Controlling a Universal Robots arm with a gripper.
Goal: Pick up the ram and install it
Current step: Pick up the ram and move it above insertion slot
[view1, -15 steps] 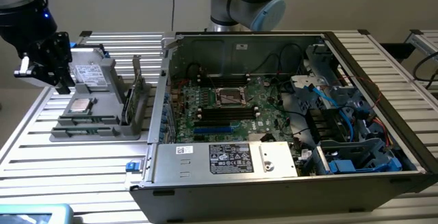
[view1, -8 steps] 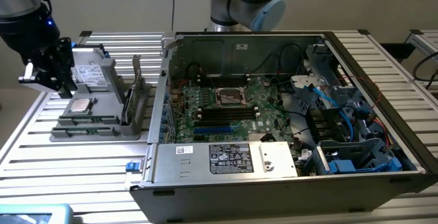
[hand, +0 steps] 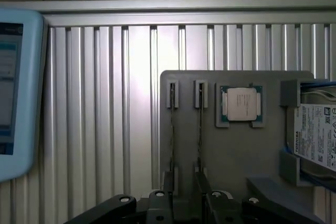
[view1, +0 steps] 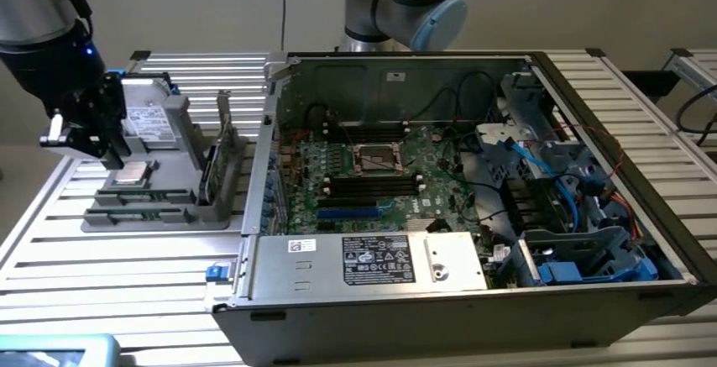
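One arm, tool: at the exterior view's left, hanging over the near end of the grey holder. The fingers stand apart with nothing clamped between them, so it is open and empty.
Screen: pale-blue frame, lying on the worktop, well apart from the holder.
Holder: grey tray on the slatted worktop, just beside the case's left wall.
Task piece: the ram sits on edge in a narrow slot of the holder, not lifted. A second stick stands in the slot beside it, parallel. The tool's fingers are well above both slots and touch neither.
Processor: square silver chip, flat in its own recess, next to the ram slots.
Drive: white-labelled, at the holder's far end behind the processor.
Card: larger green board, upright along the holder's right side, nearest the case.
Case: open-topped, filling the middle and the exterior view's right.
Motherboard: green, flat on the case floor, cables to its right.
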